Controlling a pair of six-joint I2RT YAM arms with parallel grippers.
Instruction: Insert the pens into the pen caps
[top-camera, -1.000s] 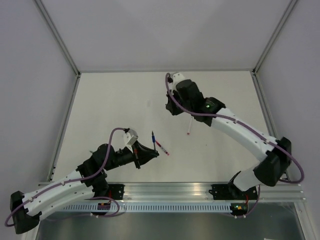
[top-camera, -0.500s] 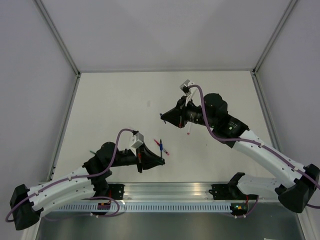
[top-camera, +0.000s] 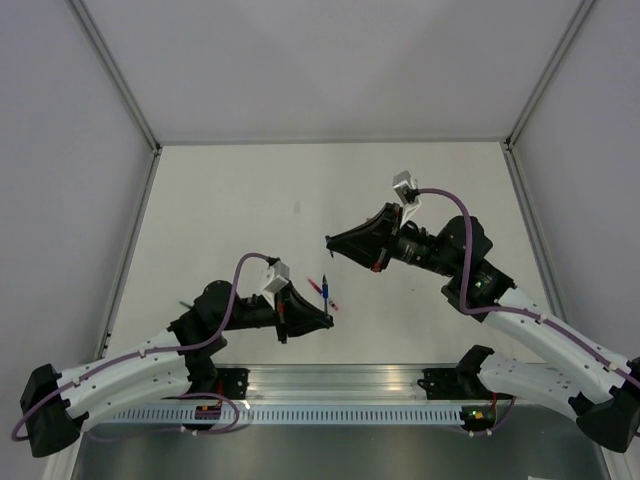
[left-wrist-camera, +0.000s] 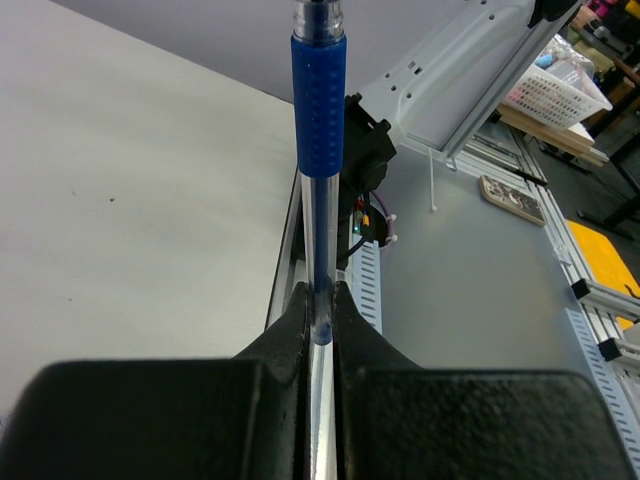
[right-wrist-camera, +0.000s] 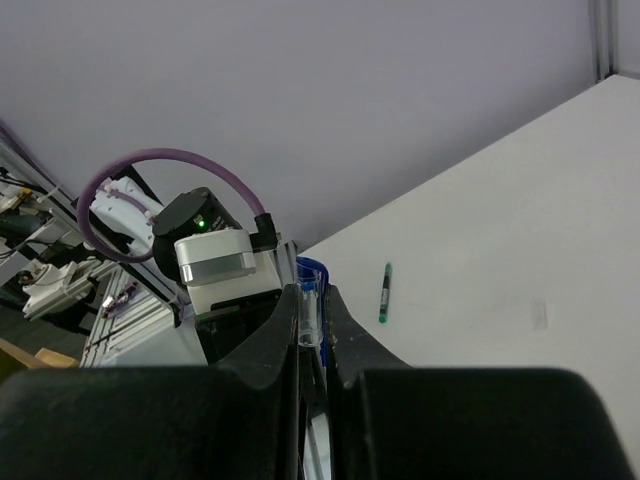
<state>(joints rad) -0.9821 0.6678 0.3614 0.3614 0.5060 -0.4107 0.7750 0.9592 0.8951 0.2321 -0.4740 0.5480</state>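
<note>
— How do the left jaws stand?

— Closed tight. The left gripper (left-wrist-camera: 318, 300) pinches the clear barrel of the blue pen (left-wrist-camera: 318, 150), one finger on each side. The pen sticks straight out past the fingertips, its blue rubber sleeve well clear of them.

— And the right?

— The right gripper (right-wrist-camera: 310, 312) is clamped on the pen cap (right-wrist-camera: 308, 298), a short clear tube with blue at its far end, poking out between the fingers.

— Where are the two over the tabletop (top-camera: 230, 200)?

— Both are in the air. From above, the blue pen (top-camera: 324, 293) is near the middle of the near edge, pointing towards the far edge. The pen cap (top-camera: 328, 240) hangs over the middle of the tabletop, at the tip of the right gripper (top-camera: 331, 241). Pen and cap are near each other but apart.

— Anything under them?

— A red pen (top-camera: 333, 306) lies flat on the tabletop just beside the left gripper (top-camera: 325, 319). A green pen (right-wrist-camera: 384, 292) lies flat too, well apart from both grippers.
</note>
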